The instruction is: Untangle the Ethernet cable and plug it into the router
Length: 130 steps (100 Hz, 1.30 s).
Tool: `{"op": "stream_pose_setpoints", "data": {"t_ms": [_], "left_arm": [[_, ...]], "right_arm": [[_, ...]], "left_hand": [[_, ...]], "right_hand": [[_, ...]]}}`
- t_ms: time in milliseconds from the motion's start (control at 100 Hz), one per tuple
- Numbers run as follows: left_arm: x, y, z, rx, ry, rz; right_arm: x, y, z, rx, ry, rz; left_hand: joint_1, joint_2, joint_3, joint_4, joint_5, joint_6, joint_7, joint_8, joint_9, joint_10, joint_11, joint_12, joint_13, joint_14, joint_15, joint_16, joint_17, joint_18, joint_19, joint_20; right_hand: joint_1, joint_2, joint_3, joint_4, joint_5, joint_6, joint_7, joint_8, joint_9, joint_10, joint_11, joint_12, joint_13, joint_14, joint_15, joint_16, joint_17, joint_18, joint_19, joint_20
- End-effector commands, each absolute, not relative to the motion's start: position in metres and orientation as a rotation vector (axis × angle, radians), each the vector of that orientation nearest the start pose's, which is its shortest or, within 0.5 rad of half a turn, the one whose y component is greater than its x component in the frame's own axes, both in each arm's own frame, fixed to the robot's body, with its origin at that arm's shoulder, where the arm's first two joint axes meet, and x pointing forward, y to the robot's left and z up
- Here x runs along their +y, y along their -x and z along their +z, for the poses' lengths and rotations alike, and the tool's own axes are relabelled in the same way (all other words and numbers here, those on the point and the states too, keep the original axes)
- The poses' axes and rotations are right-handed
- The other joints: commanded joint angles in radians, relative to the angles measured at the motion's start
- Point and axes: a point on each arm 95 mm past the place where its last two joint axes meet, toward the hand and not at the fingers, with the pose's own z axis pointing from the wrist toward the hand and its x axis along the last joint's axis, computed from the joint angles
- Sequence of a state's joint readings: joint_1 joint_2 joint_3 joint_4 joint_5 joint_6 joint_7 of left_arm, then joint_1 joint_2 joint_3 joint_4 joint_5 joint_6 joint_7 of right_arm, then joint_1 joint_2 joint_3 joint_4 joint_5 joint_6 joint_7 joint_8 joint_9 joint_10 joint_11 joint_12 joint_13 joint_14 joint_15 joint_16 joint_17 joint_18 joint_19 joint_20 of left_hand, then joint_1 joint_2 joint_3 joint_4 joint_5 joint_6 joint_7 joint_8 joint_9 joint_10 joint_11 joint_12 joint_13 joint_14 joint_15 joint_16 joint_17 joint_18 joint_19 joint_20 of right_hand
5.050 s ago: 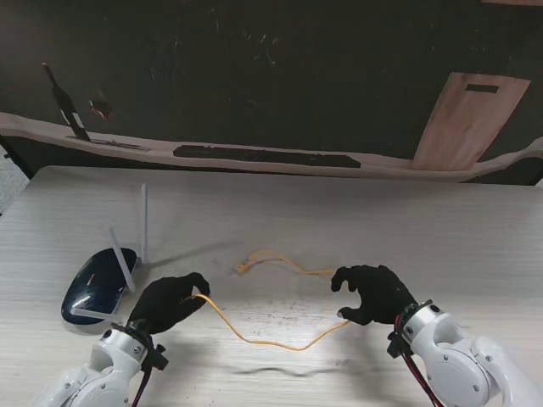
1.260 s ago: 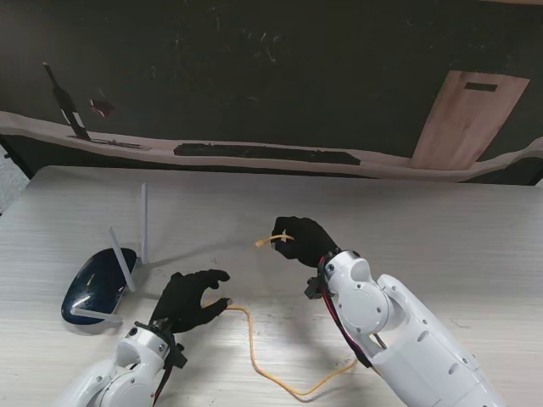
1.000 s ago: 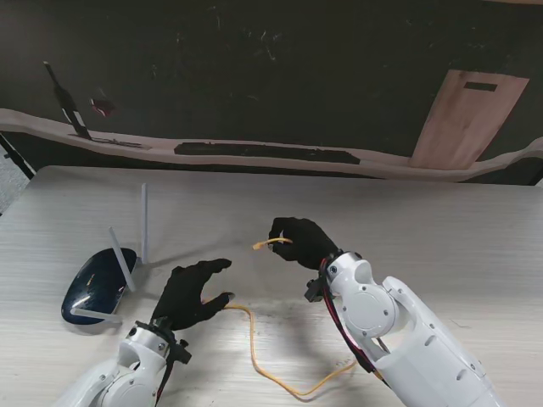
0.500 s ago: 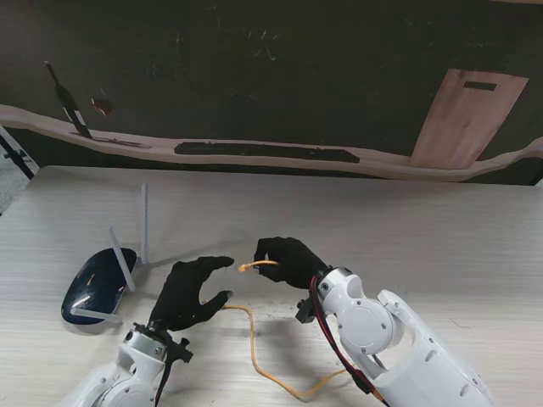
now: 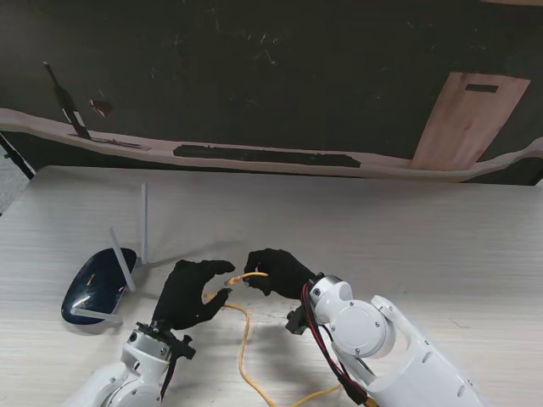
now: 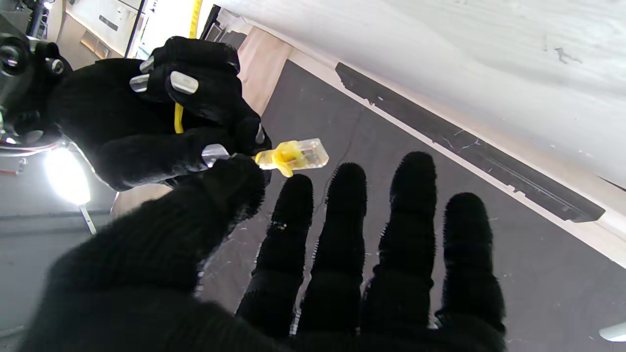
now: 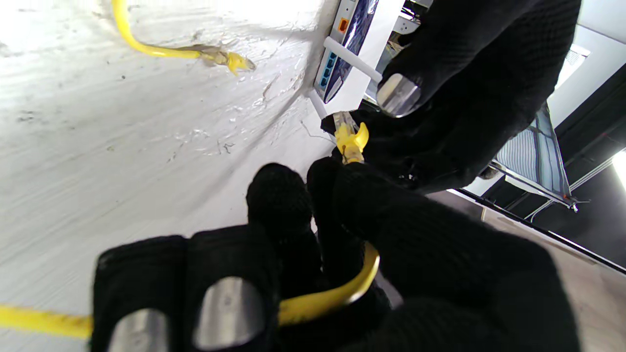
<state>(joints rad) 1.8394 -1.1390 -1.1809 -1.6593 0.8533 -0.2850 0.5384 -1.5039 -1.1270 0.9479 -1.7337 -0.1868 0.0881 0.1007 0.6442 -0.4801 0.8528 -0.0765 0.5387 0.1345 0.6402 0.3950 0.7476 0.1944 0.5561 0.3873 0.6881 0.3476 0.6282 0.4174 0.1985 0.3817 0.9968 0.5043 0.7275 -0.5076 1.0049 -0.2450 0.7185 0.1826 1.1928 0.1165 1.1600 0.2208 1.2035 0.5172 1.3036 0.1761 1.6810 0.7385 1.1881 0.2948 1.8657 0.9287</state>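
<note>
R black-gloved hand (image 5: 273, 271) pinching thin yellow Ethernet cable (image 5: 243, 335) nr clear plug (image 6: 299, 155); L black-gloved hand (image 5: 192, 293) spread just beside (thumb at plug).

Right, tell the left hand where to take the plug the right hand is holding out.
Probably pinch the yellow boot just behind the clear plug, coming from the tip side. The right hand grips the Ethernet cable behind the boot, so plug and boot stick out free toward the open left hand. Leave the tip bare for the router.
</note>
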Motion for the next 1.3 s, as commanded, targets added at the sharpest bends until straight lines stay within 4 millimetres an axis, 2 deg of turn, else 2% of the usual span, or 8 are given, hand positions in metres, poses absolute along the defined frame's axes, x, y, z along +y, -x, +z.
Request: {"op": "stream_pose_setpoints", "data": {"t_ms": [0, 140, 180, 280, 710, 860, 1070, 1290], "left_arm": [[-0.0392, -0.2986, -0.3516, 1.124, 1.223, -2.047], [-0.0397, -0.2986, -0.3529, 1.129, 1.225, -2.040], [-0.0398, -0.2989, -0.3534, 1.127, 1.231, -2.038], [-0.0408, -0.2992, -0.3546, 1.099, 1.263, -2.059], [-0.0437, -0.3000, -0.3554, 1.031, 1.313, -2.107], [-0.0444, -0.3001, -0.3549, 1.020, 1.312, -2.124], [-0.0432, -0.2999, -0.3544, 1.024, 1.311, -2.115], [-0.0412, -0.2998, -0.3534, 1.054, 1.340, -2.101]], "right_arm": [[0.1270, -0.3584, -0.3109, -1.352, 1.927, -1.934], [0.1266, -0.3578, -0.3102, -1.326, 1.940, -1.914], [0.1266, -0.3577, -0.3098, -1.321, 1.941, -1.911], [0.1267, -0.3575, -0.3091, -1.307, 1.945, -1.905], [0.1262, -0.3565, -0.3104, -1.296, 1.971, -1.866], [0.1259, -0.3562, -0.3109, -1.292, 1.981, -1.854], [0.1250, -0.3565, -0.3111, -1.283, 1.990, -1.848], [0.1219, -0.3574, -0.3141, -1.341, 1.955, -1.859]], "left_hand": [[0.017, -0.015, 0.022, -0.025, 0.015, -0.015, 0.029, 0.018, 0.017, -0.005, 0.018, 0.017, 0.019, -0.012, 0.016, -0.009, -0.006, -0.034, 0.022, 0.019], [0.026, -0.011, 0.017, -0.029, 0.018, -0.020, 0.046, 0.028, 0.027, -0.006, 0.026, 0.021, 0.026, -0.011, 0.020, -0.009, -0.003, -0.034, 0.026, 0.022], [0.058, 0.003, -0.024, -0.055, 0.019, -0.021, 0.050, 0.022, 0.031, -0.004, 0.025, 0.020, 0.025, -0.009, 0.022, -0.010, -0.004, -0.033, 0.026, 0.023], [0.155, 0.019, -0.128, -0.083, 0.039, -0.033, 0.078, 0.002, 0.057, 0.001, 0.033, 0.023, 0.039, -0.001, 0.034, -0.008, 0.002, -0.030, 0.039, 0.030], [0.298, 0.020, -0.262, -0.068, 0.103, -0.059, 0.177, -0.030, 0.230, -0.026, 0.068, 0.108, 0.160, 0.018, 0.130, 0.012, 0.058, -0.035, 0.100, 0.058], [0.354, 0.008, -0.242, -0.044, 0.129, -0.057, 0.216, -0.029, 0.292, -0.044, 0.061, 0.134, 0.195, 0.023, 0.165, 0.018, 0.069, -0.035, 0.108, 0.061], [0.347, -0.054, -0.122, -0.018, 0.147, -0.055, 0.313, -0.017, 0.328, -0.038, 0.041, 0.197, 0.208, 0.049, 0.227, 0.034, 0.070, -0.004, 0.103, 0.060], [0.277, -0.149, 0.068, 0.031, 0.162, -0.052, 0.424, -0.002, 0.354, -0.034, 0.120, 0.245, 0.251, 0.064, 0.305, 0.105, 0.096, 0.016, 0.115, 0.067]], "right_hand": [[0.025, -0.001, 0.005, -0.010, 0.005, 0.003, 0.018, 0.007, 0.122, 0.175, 0.104, 0.007, 0.000, -0.016, 0.083, 0.020, 0.037, -0.190, 0.228, 0.011], [0.025, 0.001, 0.002, -0.010, 0.005, 0.007, 0.017, 0.008, 0.122, 0.175, 0.103, 0.009, 0.000, -0.016, 0.083, 0.019, 0.037, -0.189, 0.228, 0.011], [0.025, 0.001, 0.002, -0.010, 0.005, 0.006, 0.017, 0.009, 0.122, 0.175, 0.103, 0.009, 0.000, -0.016, 0.083, 0.019, 0.037, -0.189, 0.228, 0.010], [0.023, -0.002, 0.000, -0.010, 0.006, 0.004, 0.017, 0.010, 0.122, 0.175, 0.103, 0.009, 0.000, -0.016, 0.083, 0.019, 0.037, -0.189, 0.228, 0.010], [0.022, 0.001, -0.004, -0.009, 0.007, 0.004, 0.015, 0.017, 0.120, 0.177, 0.101, 0.012, 0.000, -0.017, 0.083, 0.018, 0.037, -0.192, 0.228, 0.010], [0.023, 0.003, -0.007, -0.009, 0.005, 0.001, 0.014, 0.019, 0.118, 0.180, 0.100, 0.013, -0.001, -0.015, 0.082, 0.017, 0.037, -0.191, 0.228, 0.009], [0.024, 0.005, -0.010, -0.008, 0.002, 0.003, 0.011, 0.021, 0.108, 0.189, 0.091, 0.013, -0.001, -0.006, 0.077, 0.013, 0.035, -0.186, 0.228, 0.004], [-0.007, -0.023, -0.026, -0.006, -0.011, 0.004, -0.015, 0.013, 0.040, 0.224, 0.010, -0.005, -0.006, 0.086, 0.000, -0.087, 0.014, -0.092, 0.228, -0.167]]}}
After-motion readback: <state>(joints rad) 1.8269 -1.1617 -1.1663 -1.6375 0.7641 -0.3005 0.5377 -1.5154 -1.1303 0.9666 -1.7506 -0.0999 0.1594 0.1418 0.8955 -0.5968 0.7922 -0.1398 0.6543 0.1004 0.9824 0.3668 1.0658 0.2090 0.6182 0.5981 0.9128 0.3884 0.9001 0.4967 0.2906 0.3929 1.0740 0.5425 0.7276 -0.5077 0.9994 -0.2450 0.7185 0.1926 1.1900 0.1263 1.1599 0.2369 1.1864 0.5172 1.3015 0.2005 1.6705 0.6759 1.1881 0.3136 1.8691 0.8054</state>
